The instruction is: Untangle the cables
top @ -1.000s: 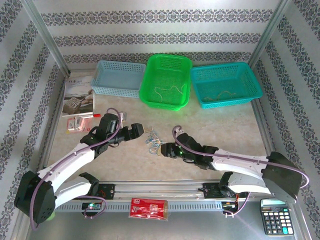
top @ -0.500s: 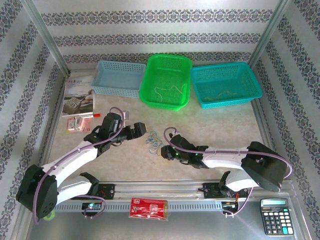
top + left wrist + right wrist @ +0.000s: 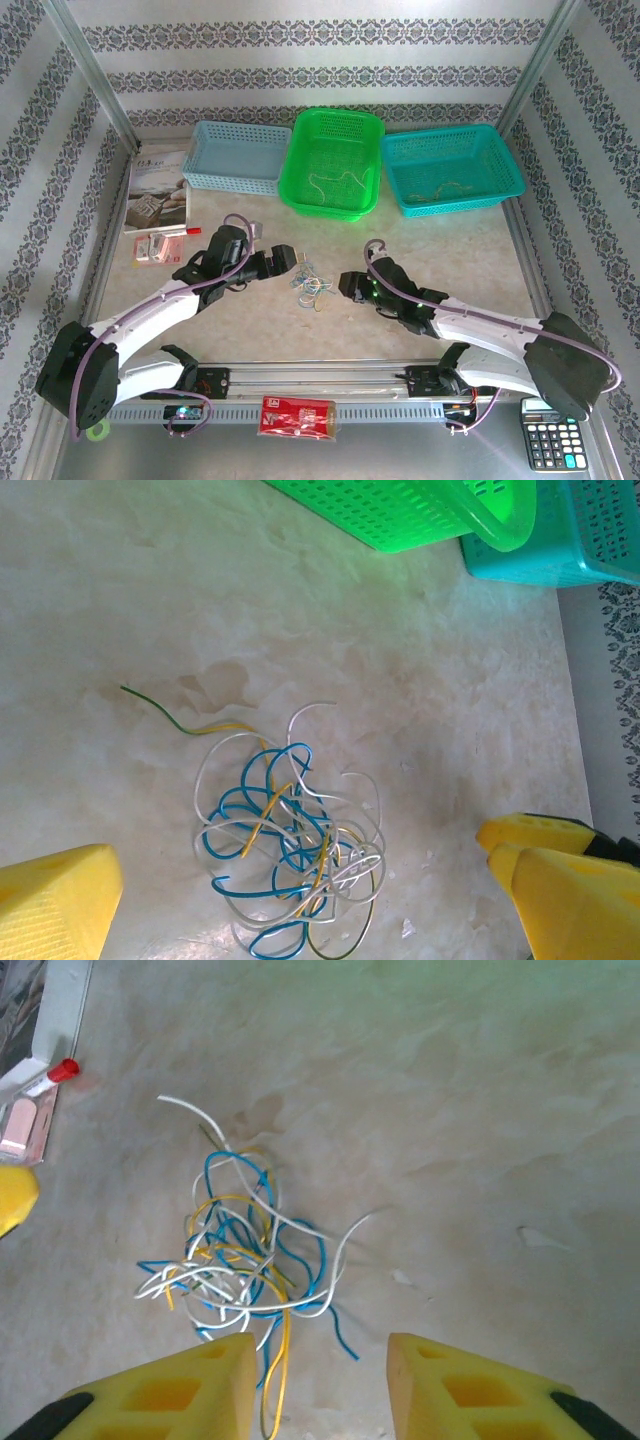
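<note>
The cables [image 3: 310, 287] lie in one clump on the table [image 3: 450, 260] between the arms, with the left gripper [image 3: 284, 258] close on their left and the right gripper [image 3: 347, 285] close on their right, both with fingers spread and empty. From the right wrist the clump sits ahead and left of the gap (a yellow tail [image 3: 284, 1360] reaches toward it). Overhead, where the view is too small to be sure, neither arm seems nearer.
</note>
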Motion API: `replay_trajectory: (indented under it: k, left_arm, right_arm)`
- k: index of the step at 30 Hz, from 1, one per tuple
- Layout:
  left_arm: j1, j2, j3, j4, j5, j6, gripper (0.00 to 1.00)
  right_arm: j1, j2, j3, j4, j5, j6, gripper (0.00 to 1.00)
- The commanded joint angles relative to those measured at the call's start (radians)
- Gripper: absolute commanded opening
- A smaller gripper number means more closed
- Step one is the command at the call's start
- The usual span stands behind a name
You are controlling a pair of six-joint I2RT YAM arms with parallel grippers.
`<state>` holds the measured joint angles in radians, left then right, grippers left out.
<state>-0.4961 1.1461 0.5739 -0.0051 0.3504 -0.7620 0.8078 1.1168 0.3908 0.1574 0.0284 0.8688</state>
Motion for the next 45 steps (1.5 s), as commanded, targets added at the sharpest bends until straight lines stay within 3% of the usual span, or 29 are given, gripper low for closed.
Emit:
replay_trajectory:
  k: [1,7,17,36,43,45]
  left_arm:
    - [-0.016,0.014,0.009,0.058,-0.002,-0.016,1.00]
    - [-0.030,0.044,-0.001,0.092,-0.006,-0.029,1.00]
    - [-0.038,0.065,0.021,0.094,-0.003,-0.024,1.00]
    - [-0.038,0.050,0.003,0.082,-0.008,-0.011,1.00]
    - [-0.038,0.041,-0.008,0.079,-0.010,-0.008,1.00]
    - [-0.038,0.040,-0.007,0.078,-0.010,-0.007,1.00]
  right_arm:
    - [-0.017,0.002,-0.022,-0.027,-0.041,-0.009,0.36]
    - [-0.022,0.099,-0.012,0.026,-0.100,-0.014,0.31]
    - [0.003,0.240,0.031,0.118,-0.142,0.005,0.33]
    - [0.026,0.336,0.032,0.239,-0.145,0.058,0.28]
    - [0.018,0.358,0.042,0.252,-0.147,0.056,0.21]
    - [0.013,0.361,0.044,0.257,-0.154,0.054,0.14]
